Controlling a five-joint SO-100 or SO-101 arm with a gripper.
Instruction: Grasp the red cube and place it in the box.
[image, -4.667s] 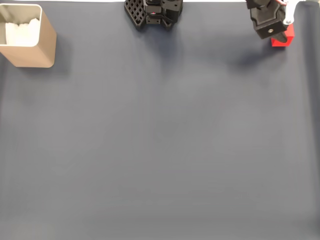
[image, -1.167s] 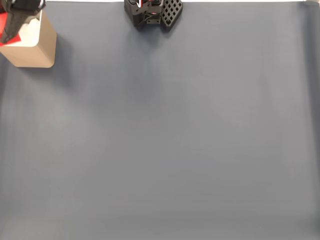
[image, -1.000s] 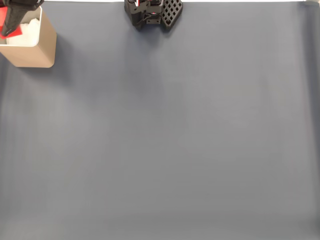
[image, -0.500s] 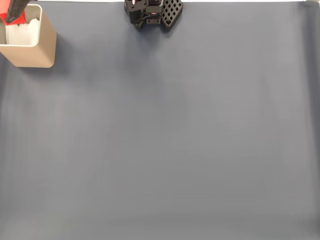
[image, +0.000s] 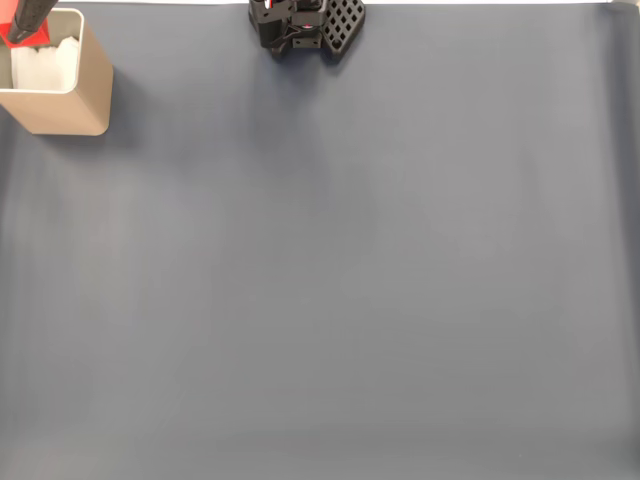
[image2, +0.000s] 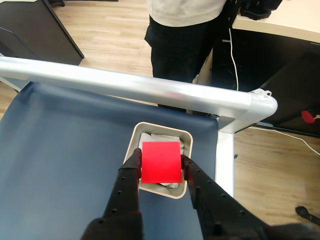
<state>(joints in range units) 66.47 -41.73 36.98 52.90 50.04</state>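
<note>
In the wrist view the red cube (image2: 161, 162) is clamped between my gripper's (image2: 161, 164) two black fingers and hangs directly above the open tan box (image2: 134, 145), whose white padding shows around it. In the fixed view the box (image: 78, 100) stands at the top left corner of the mat. There a sliver of the red cube (image: 22, 34) and a black fingertip (image: 30, 14) show over the box's left rim at the frame's edge.
The arm's black base (image: 305, 24) sits at the top middle of the dark blue-grey mat (image: 340, 270). In the wrist view a silver table rail (image2: 125, 85) runs just beyond the box, and a person (image2: 185, 35) stands behind it.
Over the sequence the gripper carried the cube from the top right across to the box at the top left. In the last half second it has barely moved.
</note>
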